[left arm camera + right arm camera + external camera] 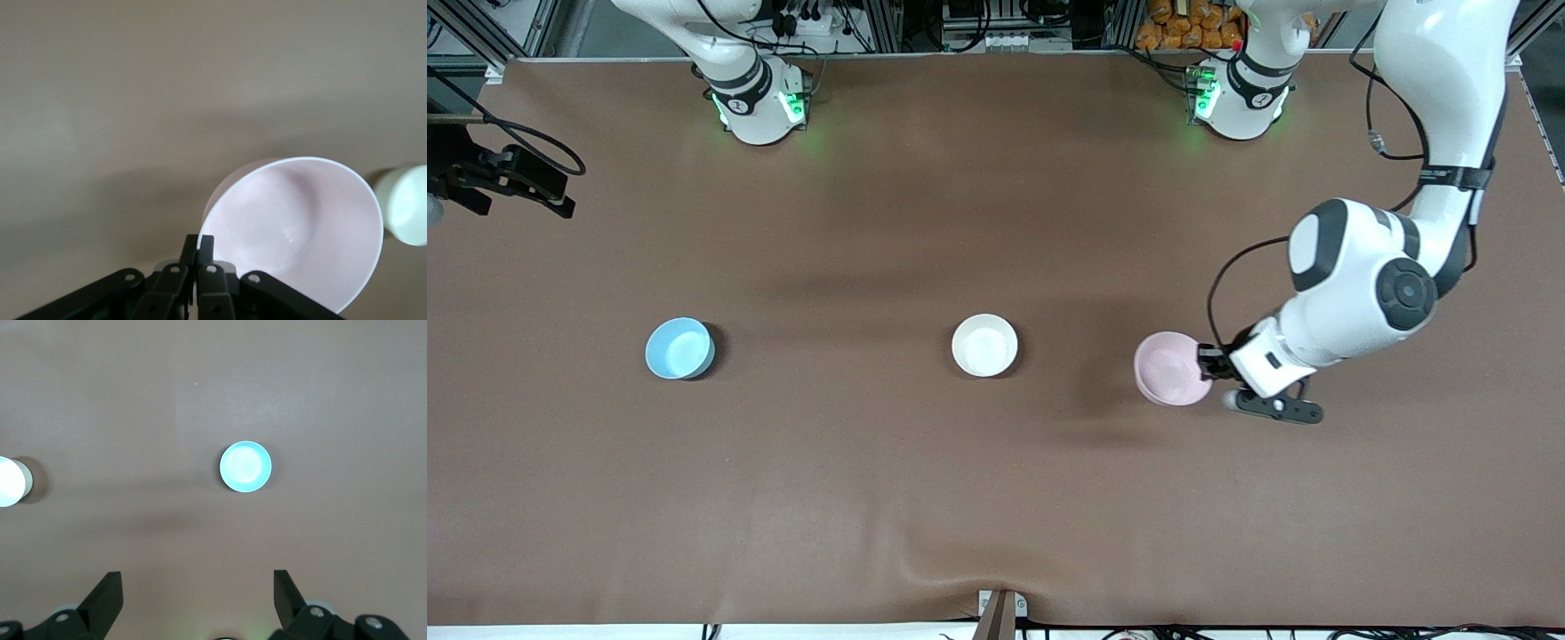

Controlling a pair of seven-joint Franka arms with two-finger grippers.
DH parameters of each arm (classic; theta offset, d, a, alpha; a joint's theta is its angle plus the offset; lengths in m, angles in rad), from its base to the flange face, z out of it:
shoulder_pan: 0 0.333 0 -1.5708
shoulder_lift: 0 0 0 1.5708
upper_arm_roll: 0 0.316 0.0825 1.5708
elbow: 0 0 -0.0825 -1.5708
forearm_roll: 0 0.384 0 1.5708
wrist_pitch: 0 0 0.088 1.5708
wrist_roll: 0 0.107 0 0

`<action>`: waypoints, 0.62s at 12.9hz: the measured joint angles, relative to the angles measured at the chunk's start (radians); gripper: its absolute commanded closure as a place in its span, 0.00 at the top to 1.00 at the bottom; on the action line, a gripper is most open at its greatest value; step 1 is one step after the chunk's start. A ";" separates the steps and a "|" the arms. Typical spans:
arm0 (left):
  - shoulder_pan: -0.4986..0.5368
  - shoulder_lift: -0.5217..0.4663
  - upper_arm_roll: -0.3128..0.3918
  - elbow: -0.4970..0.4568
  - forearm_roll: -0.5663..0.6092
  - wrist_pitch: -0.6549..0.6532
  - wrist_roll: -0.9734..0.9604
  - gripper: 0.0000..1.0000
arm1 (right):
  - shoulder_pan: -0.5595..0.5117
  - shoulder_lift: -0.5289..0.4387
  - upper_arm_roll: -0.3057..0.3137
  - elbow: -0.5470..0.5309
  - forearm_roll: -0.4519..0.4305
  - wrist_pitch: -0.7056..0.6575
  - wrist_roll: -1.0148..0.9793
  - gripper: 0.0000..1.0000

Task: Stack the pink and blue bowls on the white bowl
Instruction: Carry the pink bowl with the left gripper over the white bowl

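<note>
My left gripper point(1213, 363) is shut on the rim of the pink bowl point(1170, 368), one finger inside and one outside. The left wrist view shows the fingertips point(205, 244) pinching that rim, with the pink bowl point(300, 233) tilted and raised off the table. It hangs over the brown table toward the left arm's end from the white bowl point(984, 345). The white bowl point(407, 213) stands upright and empty at mid-table. The blue bowl point(679, 348) stands toward the right arm's end. My right gripper point(198, 577) is open high above the table, looking down on the blue bowl point(245, 467).
A brown cloth point(996, 498) covers the table, with a ripple at its near edge point(925, 569). My black right gripper, with a cable point(511, 178), is high above the right arm's end of the table. The white bowl point(8, 481) also shows at the right wrist view's edge.
</note>
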 measured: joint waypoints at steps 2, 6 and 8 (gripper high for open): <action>-0.047 0.002 -0.026 0.021 0.000 0.000 -0.050 0.00 | 0.000 0.000 0.000 0.000 0.000 0.000 0.000 1.00; -0.199 0.026 -0.030 0.078 0.000 0.000 -0.261 0.00 | -0.001 0.000 0.000 0.000 0.000 0.000 0.000 1.00; -0.272 0.053 -0.027 0.110 0.000 0.000 -0.357 0.00 | -0.001 0.000 0.000 0.000 0.000 0.000 0.000 1.00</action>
